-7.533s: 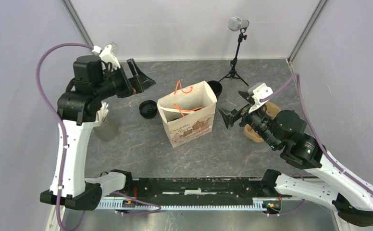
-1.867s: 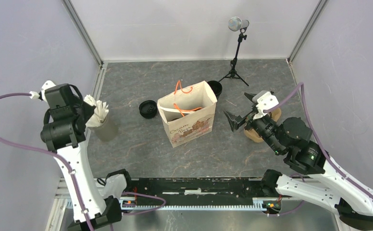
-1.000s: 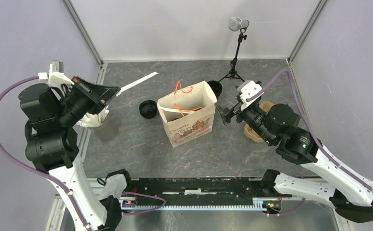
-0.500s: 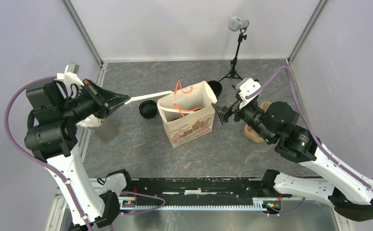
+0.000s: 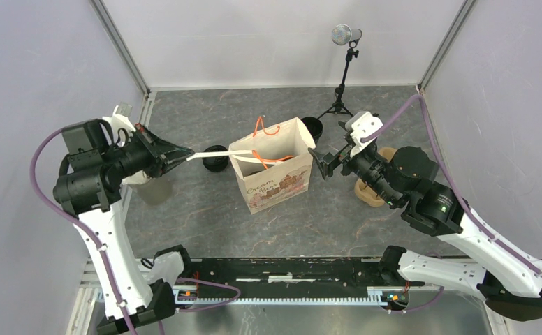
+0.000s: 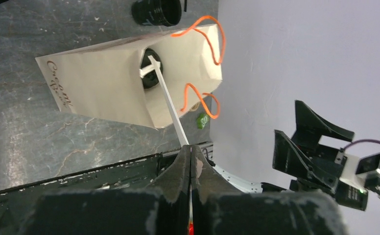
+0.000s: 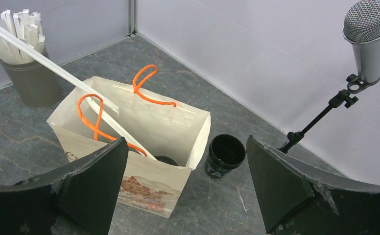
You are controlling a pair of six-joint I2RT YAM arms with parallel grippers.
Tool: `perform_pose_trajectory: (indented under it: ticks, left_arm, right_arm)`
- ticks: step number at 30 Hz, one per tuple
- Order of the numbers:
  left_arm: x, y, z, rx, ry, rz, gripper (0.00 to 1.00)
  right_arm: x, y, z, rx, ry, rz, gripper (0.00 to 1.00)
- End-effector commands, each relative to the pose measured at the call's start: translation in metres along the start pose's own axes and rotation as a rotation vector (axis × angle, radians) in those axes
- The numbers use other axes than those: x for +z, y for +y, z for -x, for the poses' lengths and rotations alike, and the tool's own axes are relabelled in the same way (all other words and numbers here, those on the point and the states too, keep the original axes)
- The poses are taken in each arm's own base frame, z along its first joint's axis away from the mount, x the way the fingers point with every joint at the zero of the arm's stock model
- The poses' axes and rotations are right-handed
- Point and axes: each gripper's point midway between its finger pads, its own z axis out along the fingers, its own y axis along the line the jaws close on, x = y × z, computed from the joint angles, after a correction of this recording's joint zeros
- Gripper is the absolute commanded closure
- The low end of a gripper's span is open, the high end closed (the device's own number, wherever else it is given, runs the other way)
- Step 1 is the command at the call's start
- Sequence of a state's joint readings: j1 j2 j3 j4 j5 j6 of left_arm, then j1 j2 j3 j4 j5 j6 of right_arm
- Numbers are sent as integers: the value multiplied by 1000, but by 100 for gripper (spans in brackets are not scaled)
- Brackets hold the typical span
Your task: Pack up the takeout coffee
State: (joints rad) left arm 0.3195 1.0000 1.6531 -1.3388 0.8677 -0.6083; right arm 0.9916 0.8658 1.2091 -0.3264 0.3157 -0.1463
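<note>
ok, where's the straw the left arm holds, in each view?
Top: straw left of centre, tip at the mouth of the bag.
Left wrist: straw at centre, slanting up-left into the bag.
Right wrist: straw upper left, slanting down to the bag.
Shared landmark: the bag.

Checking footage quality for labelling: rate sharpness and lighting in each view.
Top external: even, soft light, the beige paper bag with orange handles sharp. Left wrist: the left gripper near the lens looks soft, the bag crisp. Right wrist: the right gripper dark and soft, background sharp.
</note>
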Motion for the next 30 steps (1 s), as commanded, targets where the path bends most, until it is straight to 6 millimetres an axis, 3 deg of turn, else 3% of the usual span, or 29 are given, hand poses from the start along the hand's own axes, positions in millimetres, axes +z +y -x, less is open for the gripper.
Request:
perform_pose_trajectory:
  ticks: [1, 10, 14, 24, 30]
  left_arm:
    - [16, 5, 15, -6, -32, -60, 98]
    - [48, 11, 42, -98, -124, -83, 98]
    - [75, 9, 33, -71, -61, -43, 98]
    - [133, -20, 19, -31, 9, -95, 98]
    - [149, -2, -1, -29, 65, -52, 95]
  right_arm:
    - [-6, -9, 23, 25, -58, -22, 3]
    - [-8, -13, 26, 33, -63, -39, 3]
    - [-12, -16, 25, 27, -68, -52, 3]
    - [-16, -20, 20, 19, -62, -71, 3]
    - [-14, -19, 21, 24, -67, -69, 3]
